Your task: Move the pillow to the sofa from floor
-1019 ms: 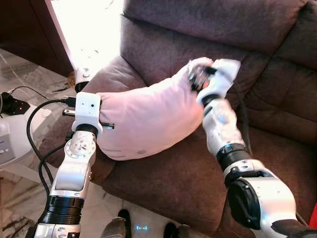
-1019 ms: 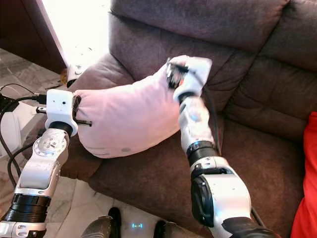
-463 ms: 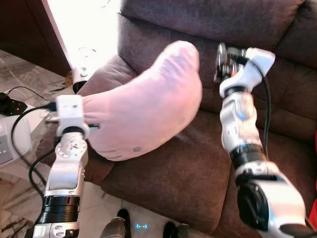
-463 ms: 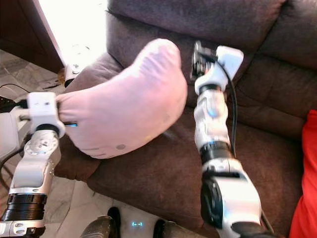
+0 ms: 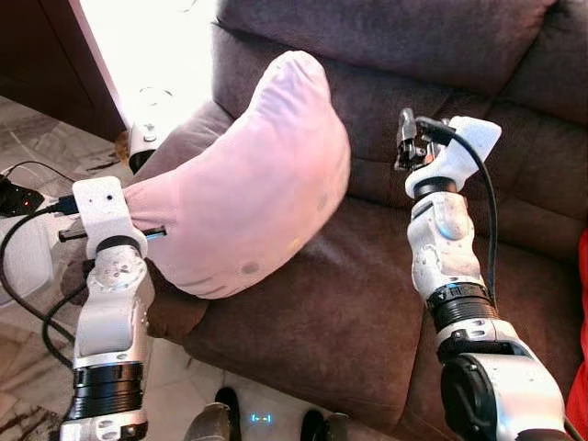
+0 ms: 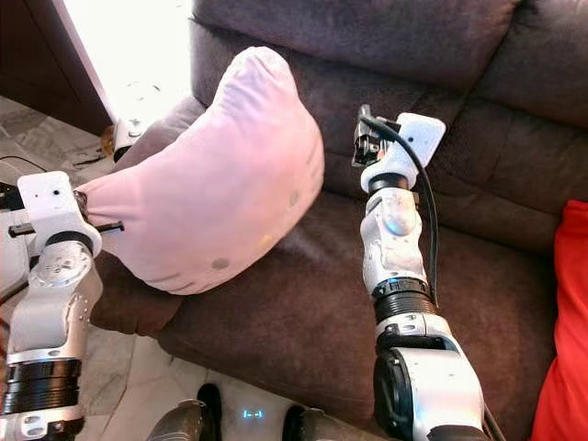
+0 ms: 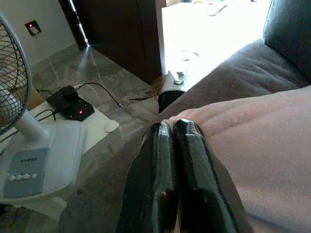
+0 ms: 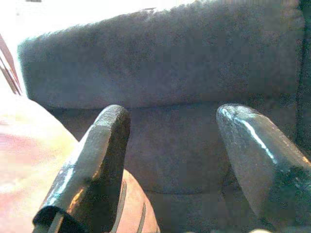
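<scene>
My left gripper (image 7: 172,133) has its two black fingers pressed together on the corner of the pink pillow (image 5: 243,197), pinching the fabric at the pillow's lower left end, out over the sofa's armrest (image 5: 179,147). From that pinch the pillow rises and curves up to the right, its far end standing highest against the sofa's backrest (image 6: 367,28), while its rounded underside hangs over the front left part of the seat cushion (image 5: 349,303); I cannot tell whether it touches the cushion. My right gripper (image 8: 170,145) is raised above the middle of the seat, just to the right of the pillow and apart from it, with its fingers (image 8: 97,150) spread wide and nothing between them; they face the brown sofa (image 6: 514,175) back, and the pillow's pink edge shows beside one finger. Further out, past the armrest on my left, a white fan (image 7: 29,145) stands on a small white table, with a black power strip (image 7: 73,102) and its cable lying near it. Bright light falls on the floor beyond the armrest. At the far right edge of the seat lies something red (image 6: 565,349).
</scene>
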{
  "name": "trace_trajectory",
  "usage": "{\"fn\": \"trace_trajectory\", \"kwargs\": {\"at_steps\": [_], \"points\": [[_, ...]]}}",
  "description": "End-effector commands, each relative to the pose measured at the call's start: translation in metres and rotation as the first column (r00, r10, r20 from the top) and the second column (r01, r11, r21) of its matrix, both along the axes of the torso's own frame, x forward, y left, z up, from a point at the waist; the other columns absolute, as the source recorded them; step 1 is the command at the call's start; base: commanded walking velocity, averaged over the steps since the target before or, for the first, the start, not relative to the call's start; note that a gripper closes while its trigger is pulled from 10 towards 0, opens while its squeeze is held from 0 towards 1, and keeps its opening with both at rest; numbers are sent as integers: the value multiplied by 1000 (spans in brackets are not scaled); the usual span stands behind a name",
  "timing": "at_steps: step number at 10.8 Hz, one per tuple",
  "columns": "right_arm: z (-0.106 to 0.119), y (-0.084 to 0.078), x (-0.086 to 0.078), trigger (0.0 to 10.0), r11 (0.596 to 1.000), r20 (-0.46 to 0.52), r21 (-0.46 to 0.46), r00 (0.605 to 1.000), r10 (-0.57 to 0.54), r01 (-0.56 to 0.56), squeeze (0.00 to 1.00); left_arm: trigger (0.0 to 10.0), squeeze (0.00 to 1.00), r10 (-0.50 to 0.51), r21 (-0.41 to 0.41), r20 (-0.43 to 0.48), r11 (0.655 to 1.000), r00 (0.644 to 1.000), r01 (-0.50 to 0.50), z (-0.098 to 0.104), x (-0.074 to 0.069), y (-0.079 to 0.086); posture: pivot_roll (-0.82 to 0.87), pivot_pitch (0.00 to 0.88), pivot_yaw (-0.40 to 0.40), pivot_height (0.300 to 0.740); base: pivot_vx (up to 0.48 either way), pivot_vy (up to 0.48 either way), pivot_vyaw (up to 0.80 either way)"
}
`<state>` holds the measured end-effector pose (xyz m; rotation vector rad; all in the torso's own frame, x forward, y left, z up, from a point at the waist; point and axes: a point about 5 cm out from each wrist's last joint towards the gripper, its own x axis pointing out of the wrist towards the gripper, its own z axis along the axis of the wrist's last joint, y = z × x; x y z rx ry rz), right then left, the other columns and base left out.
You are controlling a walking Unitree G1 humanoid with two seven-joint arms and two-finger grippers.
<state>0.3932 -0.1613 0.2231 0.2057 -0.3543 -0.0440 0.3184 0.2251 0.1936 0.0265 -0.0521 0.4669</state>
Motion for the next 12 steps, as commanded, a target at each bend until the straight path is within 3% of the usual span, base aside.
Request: {"fn": "trace_trajectory", "kwargs": {"at_steps": [1, 3, 5, 7, 12], "points": [[-2, -2, -2, 10000, 1000, -6, 2, 1000, -13, 13, 0, 10000, 0, 57, -41, 9, 998, 998, -57, 3, -3, 9, 230, 227, -97, 740, 0, 0, 0], [-4, -1, -3, 10000, 1000, -11, 6, 1000, -13, 13, 0, 10000, 0, 62, -66, -13, 996, 998, -62, 1, -1, 6, 227, 230, -88, 740, 0, 0, 0], [-9, -2, -5, 10000, 1000, -28, 11, 999, -19, 19, 0, 10000, 0, 168, -113, -77, 978, 983, -176, -14, -9, 20, 227, 233, -85, 740, 0, 0, 0], [-11, -5, -6, 10000, 999, -36, 20, 999, -30, 31, 0, 10000, 0, 269, -180, -46, 945, 962, -272, -13, -16, 29, 231, 233, -85, 740, 0, 0, 0], [-18, -6, -7, 10000, 997, -73, 66, 996, -46, 51, 0, 10000, 0, 63, -222, -126, 971, 990, -90, -31, -1, -1, 234, 238, -81, 740, 0, 0, 0]]}}
